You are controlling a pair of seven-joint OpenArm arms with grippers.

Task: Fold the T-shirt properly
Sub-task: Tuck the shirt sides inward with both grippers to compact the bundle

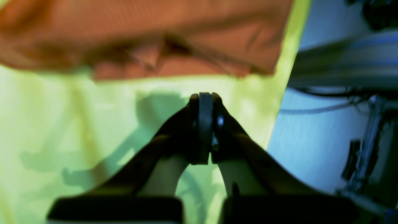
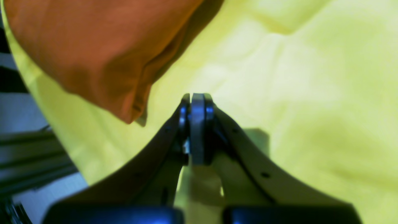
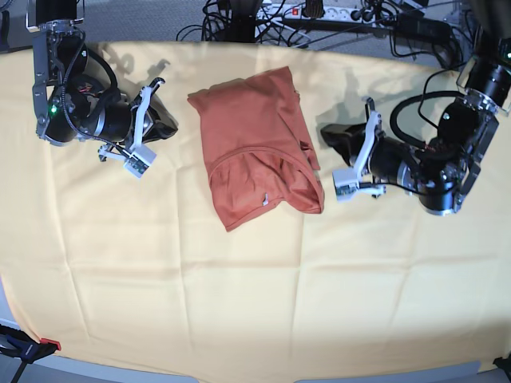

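The rust-orange T-shirt (image 3: 251, 136) lies folded into a narrow slanted shape at the middle of the table, with its small white tag (image 3: 264, 201) near the front end. My left gripper (image 3: 327, 132) is shut and empty, just right of the shirt and apart from it. In the left wrist view the gripper (image 1: 205, 96) hovers over yellow cloth, with the shirt (image 1: 155, 37) ahead. My right gripper (image 3: 170, 124) is shut and empty to the shirt's left. In the right wrist view the gripper (image 2: 197, 97) is beside a shirt corner (image 2: 93, 46).
A large pale yellow cloth (image 3: 239, 303) covers the table. Cables and a power strip (image 3: 319, 12) run along the back edge. A red clamp (image 3: 44, 345) sits at the front left corner. The cloth's edge and a metal frame (image 1: 342, 62) show in the left wrist view.
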